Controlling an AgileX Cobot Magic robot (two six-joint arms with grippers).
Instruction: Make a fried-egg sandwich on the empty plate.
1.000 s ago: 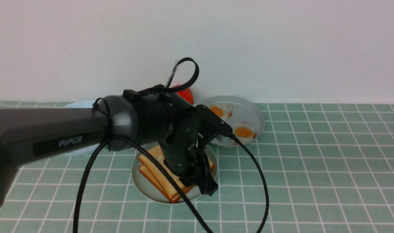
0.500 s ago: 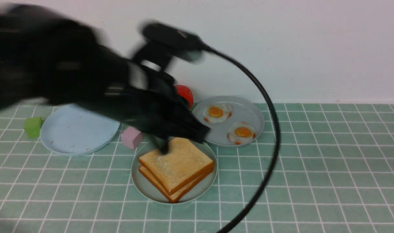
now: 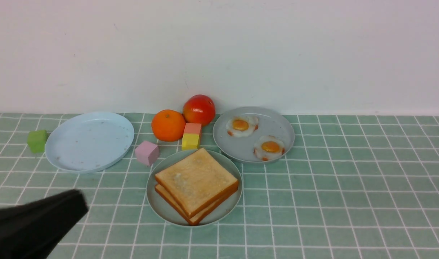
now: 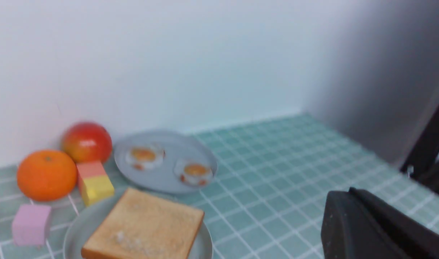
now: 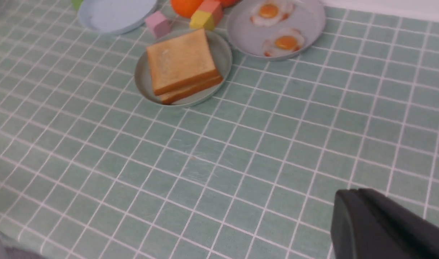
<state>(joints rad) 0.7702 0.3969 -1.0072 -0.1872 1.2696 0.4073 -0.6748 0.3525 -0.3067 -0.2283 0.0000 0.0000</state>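
Two toast slices (image 3: 196,186) sit stacked on the mint plate (image 3: 161,208); no egg visible between. Eggs (image 3: 270,147) on grey plate (image 3: 277,124): light, slick, pinch the white's edge. Both grippers are empty.

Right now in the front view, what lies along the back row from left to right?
green cube → pale blue plate → pink cube → orange → tomato → grey plate with two fried eggs
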